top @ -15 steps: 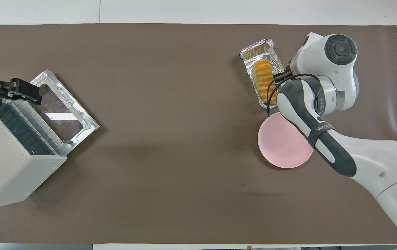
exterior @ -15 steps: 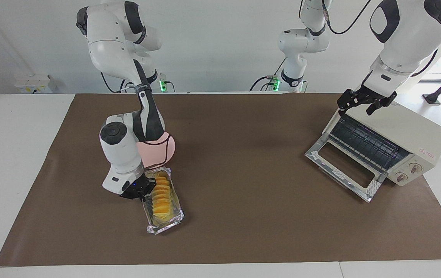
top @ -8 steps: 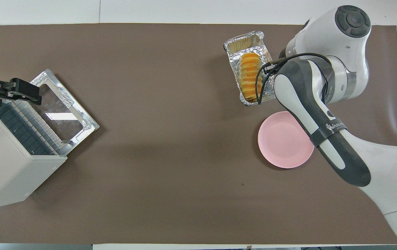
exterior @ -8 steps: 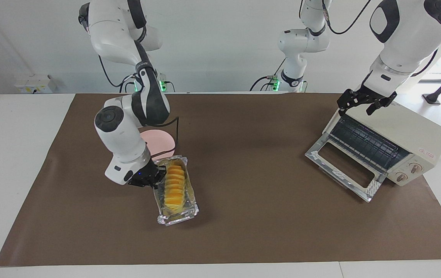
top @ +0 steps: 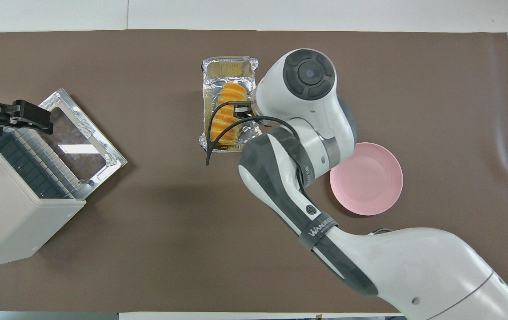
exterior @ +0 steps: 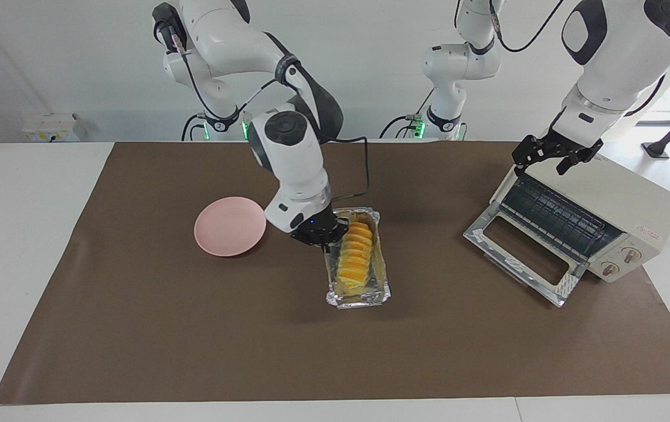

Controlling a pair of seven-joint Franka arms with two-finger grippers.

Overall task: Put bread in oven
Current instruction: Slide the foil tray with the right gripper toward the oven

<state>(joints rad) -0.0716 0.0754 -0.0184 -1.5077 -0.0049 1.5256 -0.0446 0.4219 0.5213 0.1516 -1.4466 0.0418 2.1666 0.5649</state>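
Observation:
The bread (exterior: 353, 252) (top: 227, 113), a row of yellow-orange slices, lies in a crinkled foil tray (exterior: 358, 299) (top: 229, 66) at the middle of the brown mat. My right gripper (exterior: 326, 234) (top: 242, 111) is shut on the tray's long rim, on the side toward the right arm's end of the table. The cream-white oven (exterior: 604, 199) (top: 9, 222) stands at the left arm's end, its glass door (exterior: 522, 258) (top: 80, 146) dropped open and the wire rack showing. My left gripper (exterior: 548, 155) (top: 31, 120) waits open over the oven's top front edge.
A round pink plate (exterior: 230, 225) (top: 366, 178) lies on the mat toward the right arm's end, apart from the tray. The right arm's forearm crosses above the mat beside the plate. The left arm's base stands off the table.
The right gripper has carried the foil tray with the bread away from the pink plate to the middle of the mat, toward the oven. The left arm has not moved.

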